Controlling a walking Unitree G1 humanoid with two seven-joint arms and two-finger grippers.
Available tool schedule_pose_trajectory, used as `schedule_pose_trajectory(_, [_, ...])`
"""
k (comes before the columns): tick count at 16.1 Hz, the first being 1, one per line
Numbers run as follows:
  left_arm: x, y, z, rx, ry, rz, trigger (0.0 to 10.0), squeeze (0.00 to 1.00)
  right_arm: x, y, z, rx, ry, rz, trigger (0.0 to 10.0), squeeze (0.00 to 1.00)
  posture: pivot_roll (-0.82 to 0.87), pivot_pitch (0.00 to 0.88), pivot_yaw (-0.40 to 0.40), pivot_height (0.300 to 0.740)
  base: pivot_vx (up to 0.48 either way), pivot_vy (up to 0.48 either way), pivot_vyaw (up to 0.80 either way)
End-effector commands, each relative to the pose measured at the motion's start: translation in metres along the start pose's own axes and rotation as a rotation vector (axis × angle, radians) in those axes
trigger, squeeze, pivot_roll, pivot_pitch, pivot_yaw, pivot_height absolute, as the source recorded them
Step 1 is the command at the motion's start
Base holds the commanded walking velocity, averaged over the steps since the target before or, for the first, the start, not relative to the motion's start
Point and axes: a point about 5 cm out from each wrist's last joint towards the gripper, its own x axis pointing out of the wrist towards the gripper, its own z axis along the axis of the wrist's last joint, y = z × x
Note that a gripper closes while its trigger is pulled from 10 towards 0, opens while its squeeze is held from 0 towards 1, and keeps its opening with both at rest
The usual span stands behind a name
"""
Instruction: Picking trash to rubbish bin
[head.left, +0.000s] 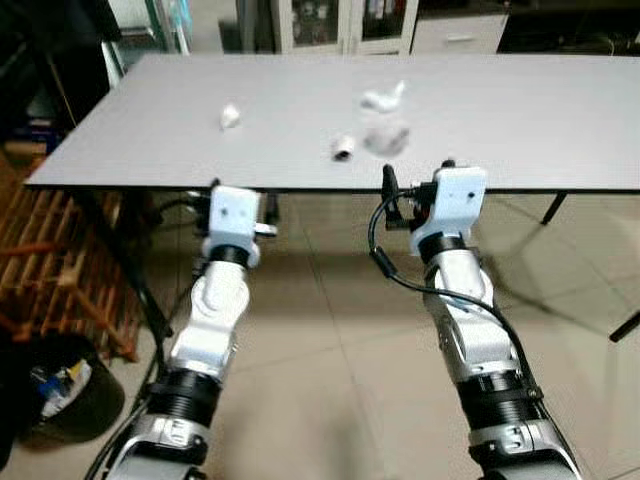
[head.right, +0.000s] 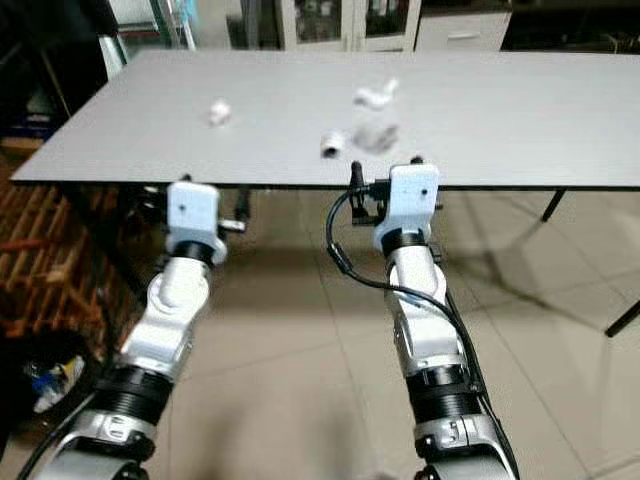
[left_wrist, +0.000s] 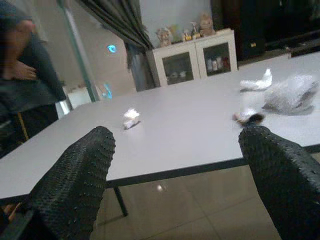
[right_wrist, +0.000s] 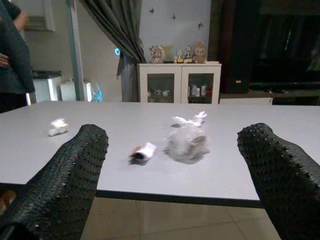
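A wide grey desk stands on a beige tiled floor, with a white glass-door cabinet at the wall beyond it and a dark bin low beside the left arm. Both the left hand and right hand hover with fingers spread wide, empty, just short of the desk's near edge. Ahead of the right hand lie a small rolled scrap, a clear crumpled plastic wad and a white twisted piece, all too blurred to identify, and a white paper ball sits ahead of the left hand.
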Motion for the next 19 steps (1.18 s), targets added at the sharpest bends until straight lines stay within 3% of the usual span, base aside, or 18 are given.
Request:
schedule_pose_trajectory(1, [-0.0021, -0.0078, -0.0006, -0.007, 0.013, -0.023, 10.0, 0.00, -0.0024, -0.0082, -0.0018, -0.020, 0.022, -0.014, 10.0, 0.00, -0.04, 0.038, 0.030, 0.740, 0.000, -0.469, 0.00])
schedule_pose_trajectory(7, [-0.0028, -0.0092, -0.0001, -0.013, 0.024, -0.012, 10.0, 0.00, -0.0028, -0.0116, -0.0004, -0.024, 0.033, -0.019, 10.0, 0.00, -0.03, 0.055, 0.018, 0.740, 0.000, -0.366, 0.00])
schedule_pose_trajectory(13, [-0.0034, -0.0096, -0.0015, -0.058, 0.044, -0.017, 10.0, 0.00, -0.0033, -0.0107, -0.0005, -0.022, 0.042, -0.009, 10.0, 0.00, -0.03, 0.065, 0.013, 0.740, 0.000, 0.000, 0.00])
schedule_pose_trajectory(19, [-0.0032, -0.0101, -0.0018, -0.047, 0.050, -0.014, 10.0, 0.00, -0.0047, -0.0094, -0.0016, -0.017, 0.052, 0.000, 10.0, 0.00, -0.04, 0.071, 0.015, 0.740, 0.446, 0.000, 0.00])
